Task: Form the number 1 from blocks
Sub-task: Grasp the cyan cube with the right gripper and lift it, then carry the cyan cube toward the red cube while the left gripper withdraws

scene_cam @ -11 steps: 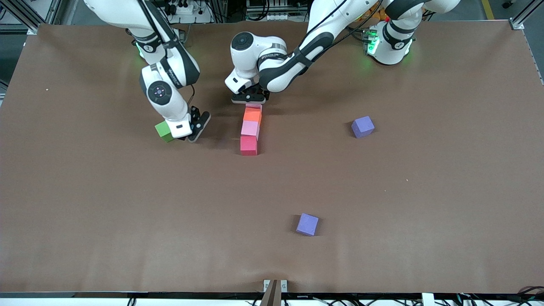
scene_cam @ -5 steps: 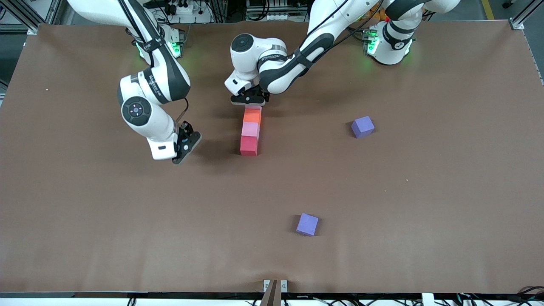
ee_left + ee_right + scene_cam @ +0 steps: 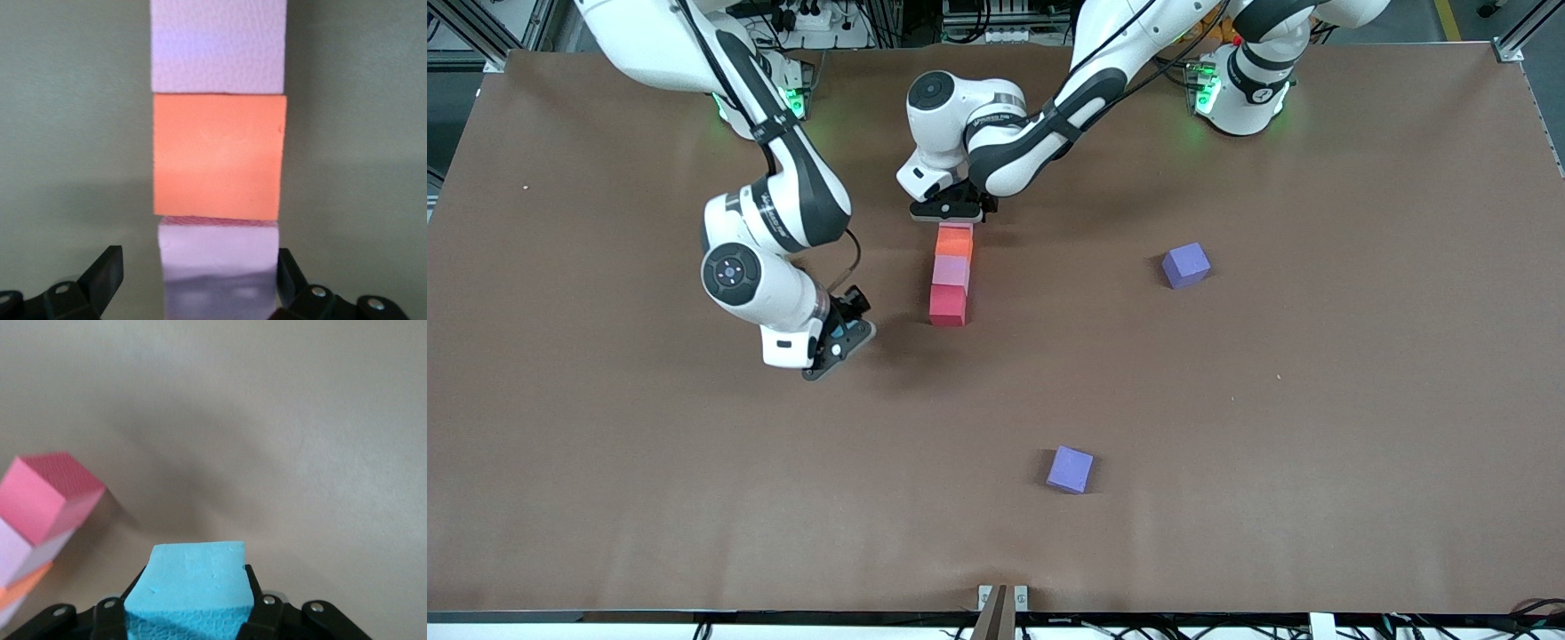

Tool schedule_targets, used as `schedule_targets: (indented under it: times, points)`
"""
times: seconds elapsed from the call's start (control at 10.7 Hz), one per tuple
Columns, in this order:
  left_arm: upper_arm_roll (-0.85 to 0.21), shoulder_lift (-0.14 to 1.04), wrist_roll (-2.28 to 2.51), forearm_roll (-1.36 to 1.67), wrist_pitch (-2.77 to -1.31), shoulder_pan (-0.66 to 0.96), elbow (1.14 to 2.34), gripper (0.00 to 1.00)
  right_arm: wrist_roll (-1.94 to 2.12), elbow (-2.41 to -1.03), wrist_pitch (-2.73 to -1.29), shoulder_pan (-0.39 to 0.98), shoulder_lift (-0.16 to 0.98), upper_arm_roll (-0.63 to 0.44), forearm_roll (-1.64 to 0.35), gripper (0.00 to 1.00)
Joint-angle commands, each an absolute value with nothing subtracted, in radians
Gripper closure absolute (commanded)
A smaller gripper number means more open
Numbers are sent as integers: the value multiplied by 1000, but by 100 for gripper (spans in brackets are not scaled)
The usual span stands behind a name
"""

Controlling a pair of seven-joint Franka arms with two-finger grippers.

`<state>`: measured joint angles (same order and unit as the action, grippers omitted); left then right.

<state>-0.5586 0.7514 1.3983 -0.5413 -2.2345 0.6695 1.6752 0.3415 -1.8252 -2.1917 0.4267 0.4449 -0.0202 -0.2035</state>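
Note:
Three blocks lie in a touching row: orange [image 3: 955,240], pink [image 3: 951,270] and red [image 3: 947,305], the red one nearest the front camera. My left gripper [image 3: 947,212] sits low at the row's orange end and hides the second pink block there. In the left wrist view that pink block [image 3: 217,267] stands between the open fingers [image 3: 107,273], touching the orange block [image 3: 219,157]. My right gripper [image 3: 845,329] hovers over the table beside the red block, toward the right arm's end. It is shut on the light blue block [image 3: 190,587]; the red block [image 3: 50,493] shows ahead of it.
One purple cube [image 3: 1185,264] lies toward the left arm's end of the table. Another purple cube [image 3: 1070,468] lies nearer the front camera. The green cube is hidden under the right arm.
My right arm has swung away from the green cube, toward the front camera and then toward the red block, carrying the light blue block. The left gripper has hardly moved.

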Motion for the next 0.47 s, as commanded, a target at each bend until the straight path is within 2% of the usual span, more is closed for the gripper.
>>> schedule_targets:
  times: [0.0,0.37]
  points:
    - [-560,671,1394,-500,-2157,667,1681,0,252,-1746,-2174,442,486,-18,-244,100]
    - [-560,592,1379,-440,-2115,626,1680,0,233,-1738,-2183,459,498,-18,-330,100]
